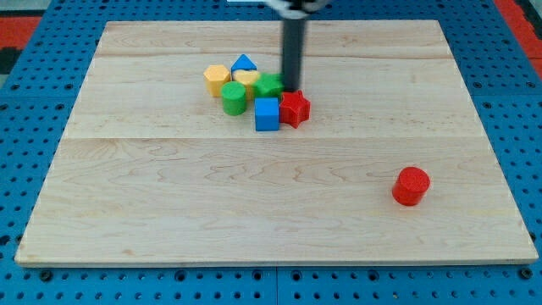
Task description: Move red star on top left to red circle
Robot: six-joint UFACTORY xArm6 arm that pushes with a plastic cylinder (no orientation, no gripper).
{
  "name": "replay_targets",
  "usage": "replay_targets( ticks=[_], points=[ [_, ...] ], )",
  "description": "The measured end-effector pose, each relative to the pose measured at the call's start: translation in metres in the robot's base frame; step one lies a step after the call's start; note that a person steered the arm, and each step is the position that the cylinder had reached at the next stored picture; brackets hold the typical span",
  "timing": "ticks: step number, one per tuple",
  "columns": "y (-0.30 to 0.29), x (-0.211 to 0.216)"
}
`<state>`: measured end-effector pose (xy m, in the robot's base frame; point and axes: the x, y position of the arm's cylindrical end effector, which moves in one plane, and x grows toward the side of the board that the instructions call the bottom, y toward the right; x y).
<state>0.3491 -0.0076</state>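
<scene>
The red star (295, 108) lies near the middle of the board's upper half, at the right end of a tight cluster of blocks. The red circle (411, 185), a short cylinder, stands alone at the lower right. My tip (291, 89) comes down from the view's top and ends just above the red star's upper edge, touching or nearly touching it, next to the green star (268, 85).
The cluster holds a blue cube (267, 113) touching the red star's left side, a green cylinder (234, 98), a yellow hexagon (216, 80), a yellow block (246, 79) and a blue triangle (244, 63). The wooden board (169, 212) lies on a blue perforated table.
</scene>
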Motion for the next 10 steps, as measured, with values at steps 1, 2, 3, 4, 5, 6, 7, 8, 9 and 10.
replay_targets(
  ticks=[1, 2, 3, 4, 5, 6, 7, 8, 9, 10],
  points=[
    [-0.020, 0.001],
    [0.031, 0.021],
    [0.062, 0.050],
    [0.065, 0.081],
    [0.056, 0.084],
    [0.096, 0.099],
    [0.097, 0.112],
    [0.073, 0.112],
    [0.083, 0.112],
    [0.088, 0.112]
  ],
)
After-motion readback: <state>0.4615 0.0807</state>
